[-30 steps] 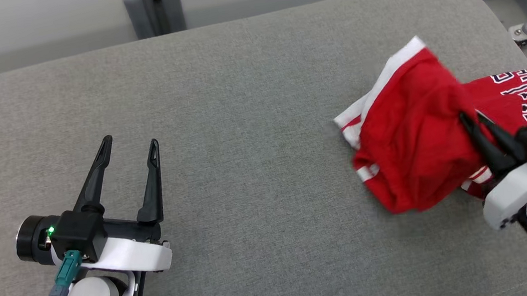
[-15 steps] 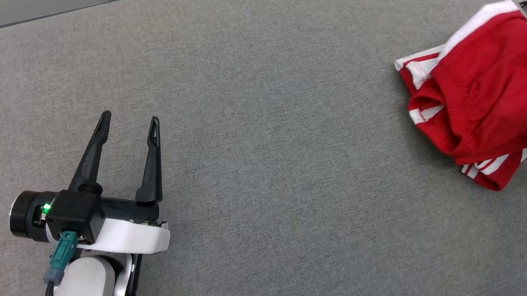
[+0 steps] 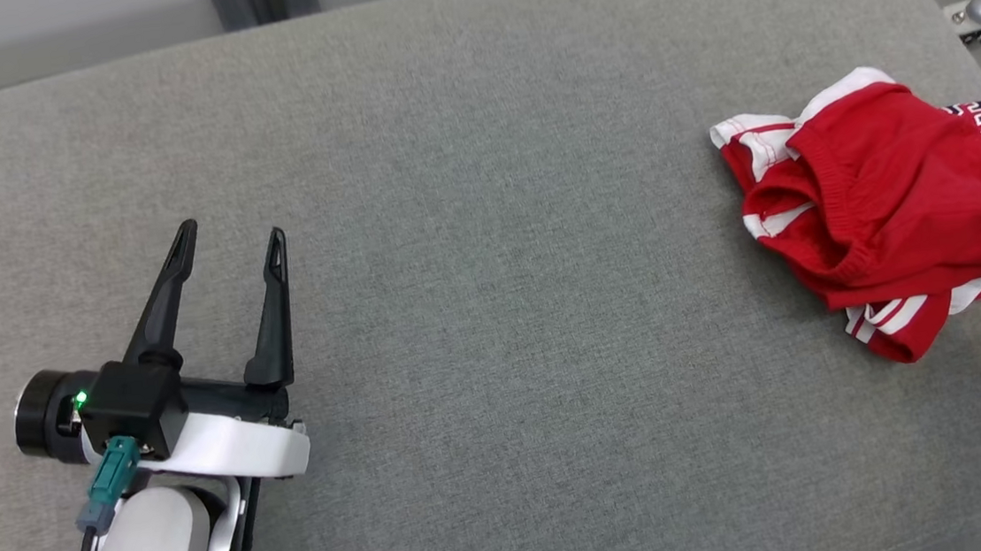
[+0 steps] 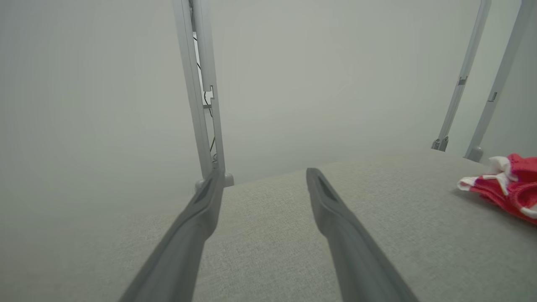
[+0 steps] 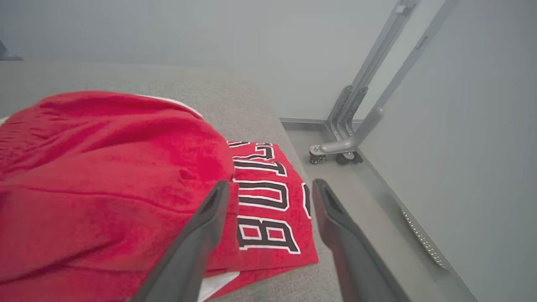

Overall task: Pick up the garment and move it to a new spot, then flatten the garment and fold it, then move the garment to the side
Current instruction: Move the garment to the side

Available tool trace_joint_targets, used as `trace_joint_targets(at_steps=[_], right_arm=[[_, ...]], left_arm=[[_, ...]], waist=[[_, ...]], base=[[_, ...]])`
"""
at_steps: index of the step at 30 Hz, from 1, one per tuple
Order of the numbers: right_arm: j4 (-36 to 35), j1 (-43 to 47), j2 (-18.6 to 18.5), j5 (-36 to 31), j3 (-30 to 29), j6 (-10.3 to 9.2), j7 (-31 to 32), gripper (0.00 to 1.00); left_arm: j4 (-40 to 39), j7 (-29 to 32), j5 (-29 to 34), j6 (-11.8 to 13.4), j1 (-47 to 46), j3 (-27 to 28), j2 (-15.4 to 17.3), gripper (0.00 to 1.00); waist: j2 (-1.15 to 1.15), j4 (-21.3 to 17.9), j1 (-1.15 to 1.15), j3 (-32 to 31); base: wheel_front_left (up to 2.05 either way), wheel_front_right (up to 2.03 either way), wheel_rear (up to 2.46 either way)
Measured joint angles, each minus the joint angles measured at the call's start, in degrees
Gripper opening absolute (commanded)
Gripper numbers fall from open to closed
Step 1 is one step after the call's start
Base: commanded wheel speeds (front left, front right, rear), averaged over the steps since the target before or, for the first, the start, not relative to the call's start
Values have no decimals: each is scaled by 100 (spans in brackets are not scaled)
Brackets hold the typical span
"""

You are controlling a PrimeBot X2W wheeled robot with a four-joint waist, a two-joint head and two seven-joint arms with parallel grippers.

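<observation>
The red garment (image 5: 105, 167) carries black block letters (image 5: 264, 197) edged in white. In the right wrist view they read B, U, L from near to far, and the letters beyond are partly hidden by a fold of the cloth. In the head view the same print runs along the garment's right edge, too small and cut off to read.

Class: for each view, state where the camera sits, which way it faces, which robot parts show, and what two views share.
Head view: robot's head, looking down at the grey cushion; open left gripper lower left, red garment right.
Left wrist view: left wrist, facing along the cushion toward a metal post; own fingers apart.
Right wrist view: right wrist, facing the garment's lettering, framed by the open right gripper.
Shared: all three show the garment.
</observation>
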Motion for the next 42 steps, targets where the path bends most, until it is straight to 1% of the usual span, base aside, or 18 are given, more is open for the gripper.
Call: trace_joint_targets(at_steps=[2, 5, 8, 12, 15, 19, 25, 31, 42], right_arm=[[-315, 180, 153, 7, -192, 0, -148, 100], [-977, 403, 433, -31, -397, 0, -352, 100], [-1773, 628, 840, -143, -485, 0, -478, 100], [-2691, 864, 1404, -320, -305, 0, -555, 100], [-3056, 1037, 1710, -396, 12, 0, -546, 100], [-3199, 1242, 1908, -408, 461, 1, -495, 100], [-3059, 1577, 1972, -367, 825, 0, -396, 100], [-2970, 1892, 1987, -417, 669, 0, -359, 100], [-2989, 2347, 1994, -360, 353, 0, -210, 100]], left_arm=[[24, -1, -14, 33, 76, 23, -13, 100], [33, -7, -44, 108, 197, 71, -22, 100], [23, -9, -75, 175, 305, 142, -36, 100], [-11, -11, -98, 267, 425, 209, -27, 100], [-19, -16, -112, 327, 530, 247, -29, 100], [-66, -5, -148, 424, 737, 269, -46, 100], [-160, 112, -220, 568, 1086, 281, -75, 100], [-259, 177, -250, 643, 1356, 264, -73, 100], [-263, 327, -304, 715, 1691, 185, -55, 100]], waist=[[0, 27, 0, -112], [0, 83, 0, -289], [0, 167, 0, -456], [0, 350, 0, -627], [0, 517, 0, -749], [0, 722, 0, -933], [0, 942, 0, -1247], [0, 1010, 0, -1539], [0, 958, 0, -1907]], base=[[0, 0, 0], [0, 0, 0], [0, 0, 0], [0, 0, 0], [0, 0, 0], [0, 0, 0], [0, 0, 0], [0, 0, 0], [0, 0, 0]])
